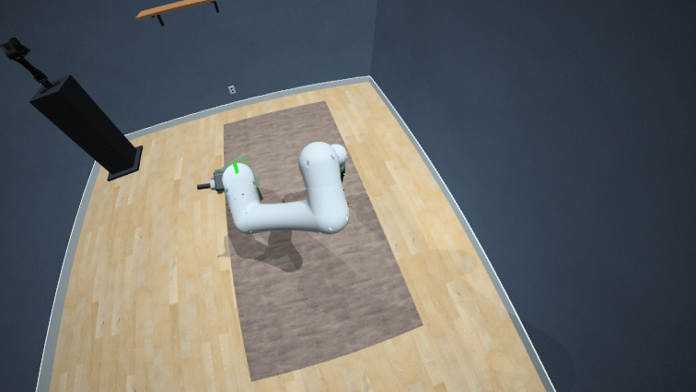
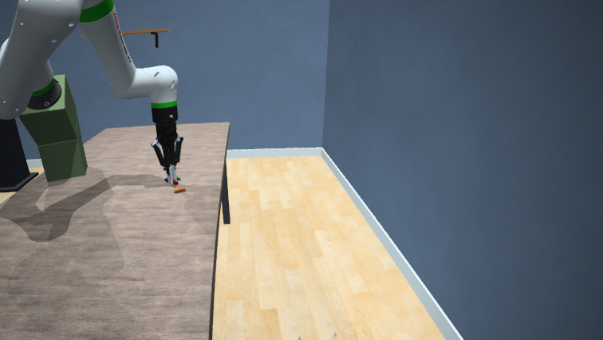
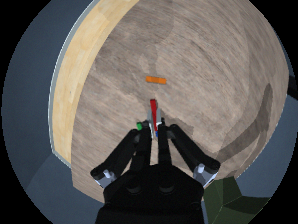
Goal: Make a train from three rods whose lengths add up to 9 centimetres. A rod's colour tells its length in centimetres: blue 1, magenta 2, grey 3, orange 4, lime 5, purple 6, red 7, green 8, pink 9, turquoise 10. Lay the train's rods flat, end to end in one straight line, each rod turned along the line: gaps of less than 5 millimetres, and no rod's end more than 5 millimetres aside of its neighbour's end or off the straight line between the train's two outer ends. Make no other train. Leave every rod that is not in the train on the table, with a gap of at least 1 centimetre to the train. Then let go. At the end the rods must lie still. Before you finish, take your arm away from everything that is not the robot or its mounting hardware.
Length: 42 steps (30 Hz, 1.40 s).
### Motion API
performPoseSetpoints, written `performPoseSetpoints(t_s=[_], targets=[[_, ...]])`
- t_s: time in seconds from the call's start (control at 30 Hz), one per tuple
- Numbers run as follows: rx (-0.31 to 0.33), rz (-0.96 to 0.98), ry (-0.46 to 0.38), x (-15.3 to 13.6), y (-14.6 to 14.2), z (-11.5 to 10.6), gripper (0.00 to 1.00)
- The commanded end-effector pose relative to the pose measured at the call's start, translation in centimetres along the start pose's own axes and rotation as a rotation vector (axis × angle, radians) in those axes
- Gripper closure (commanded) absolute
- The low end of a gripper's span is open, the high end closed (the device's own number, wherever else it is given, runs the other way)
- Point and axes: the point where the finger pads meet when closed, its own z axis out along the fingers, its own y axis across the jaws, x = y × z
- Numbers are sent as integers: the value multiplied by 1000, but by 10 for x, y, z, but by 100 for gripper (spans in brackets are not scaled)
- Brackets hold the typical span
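Red rod (image 2: 175, 182) (image 3: 154, 110) sits clamped in the gripper (image 1: 342, 177) (image 2: 171, 179) (image 3: 155, 114), w/ blue rod (image 2: 166, 179) (image 3: 157, 134) approx. 6 o'clock in wrist view, prob. for end-to-end alignment, orange rod (image 1: 348, 202) (image 2: 179, 190) (image 3: 156, 80) apart at 12.

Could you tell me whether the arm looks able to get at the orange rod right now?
Probably not yet: the gripper is shut on the red rod, though nothing visible blocks the orange rod.

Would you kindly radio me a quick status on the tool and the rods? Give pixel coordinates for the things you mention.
Tool (image 2: 171, 180) (image 3: 155, 114) shut on red rod (image 2: 175, 182) (image 3: 153, 107); orange rod (image 2: 179, 190) (image 3: 156, 80) lies apart; green rod (image 2: 178, 178) (image 3: 139, 126) close beside fingers.
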Motion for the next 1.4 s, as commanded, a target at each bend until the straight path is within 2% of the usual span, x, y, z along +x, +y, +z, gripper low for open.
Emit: performPoseSetpoints(t_s=[0.0,0.73,1.37], targets=[[0,0,0,0,0,0,97],[0,0,0,0,0,11,97],[0,0,0,0,0,12,97]])
